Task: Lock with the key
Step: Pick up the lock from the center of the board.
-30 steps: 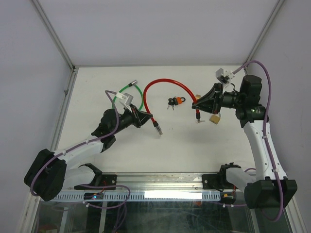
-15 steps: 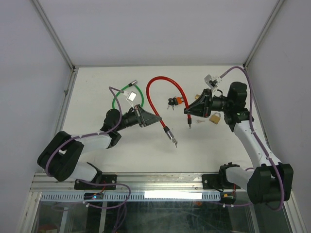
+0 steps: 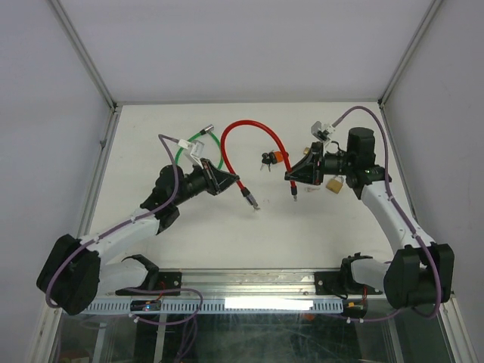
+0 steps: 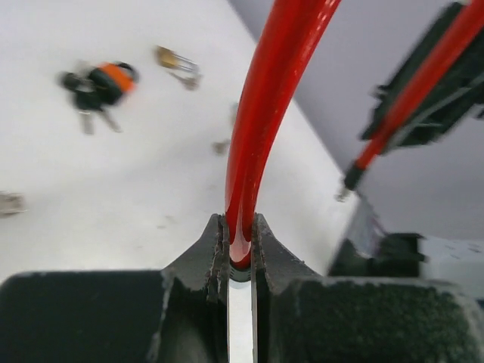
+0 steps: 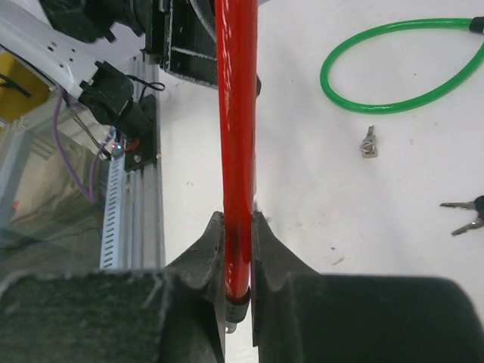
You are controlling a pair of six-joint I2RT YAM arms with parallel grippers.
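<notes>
Barely underway: clamps red cable lock near each end in left gripper and right gripper, ends well apart, unjoined; leaves orange-tagged keys on table near right gripper; yet to join ends and turn key.

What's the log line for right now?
left claw: shut on red cable | right claw: shut on red cable | its ends: apart | keys: on table, untouched | padlock: on table

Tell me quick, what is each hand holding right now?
Left hand: closed on the red cable.
Right hand: closed on the red cable too, nearer its other end.
</notes>
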